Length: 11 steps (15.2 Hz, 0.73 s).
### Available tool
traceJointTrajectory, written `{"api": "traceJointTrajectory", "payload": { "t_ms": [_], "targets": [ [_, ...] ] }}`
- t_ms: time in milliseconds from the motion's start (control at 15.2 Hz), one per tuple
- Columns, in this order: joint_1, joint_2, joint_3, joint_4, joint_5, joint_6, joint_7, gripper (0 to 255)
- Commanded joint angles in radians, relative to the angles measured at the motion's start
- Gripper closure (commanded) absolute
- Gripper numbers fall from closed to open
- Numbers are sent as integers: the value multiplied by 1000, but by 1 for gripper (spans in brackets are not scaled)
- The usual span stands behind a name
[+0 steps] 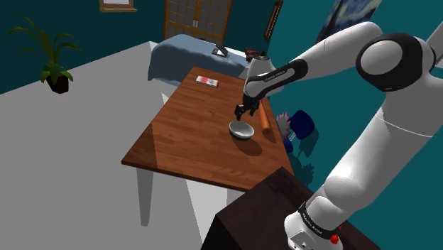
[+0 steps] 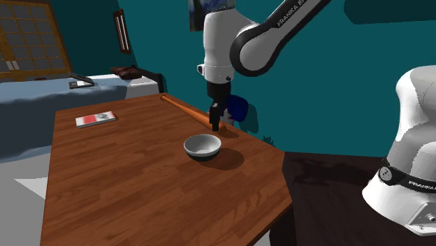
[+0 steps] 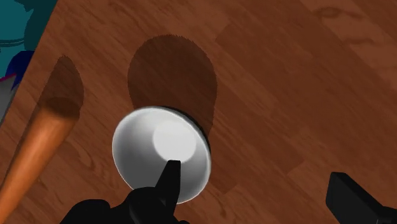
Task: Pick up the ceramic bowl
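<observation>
wooden table, orange rod along edge, red-white booklet, potted plant on floor

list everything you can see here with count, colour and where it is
bowl: 1, white-grey, on the table
rod: 1, orange-brown, lying on the table beside the bowl, apart from it
flat card: 1, red and white, on the table's end nearest the bed
table: 1, brown wood, in front of the stand
bed: 1, blue, beyond the table
potted plant: 1, green, on the floor by the wall
stand: 1, dark, under the arm
arm: 1, white, dark joints, reaching over the table
end effector: 1, black, open, above the bowl
</observation>
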Motion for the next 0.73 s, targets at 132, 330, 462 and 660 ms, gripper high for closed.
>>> {"api": "traceJointTrajectory", "payload": {
  "t_ms": [132, 330, 462, 660],
  "targets": [
    [-16, 162, -12, 100, -2, 57, -5, 0],
    [-27, 279, -17, 183, 1, 85, -7, 0],
    [-35, 357, -20, 245, 4, 98, -9, 0],
    [-48, 475, -22, 347, 10, 109, -13, 0]
  ]
}}
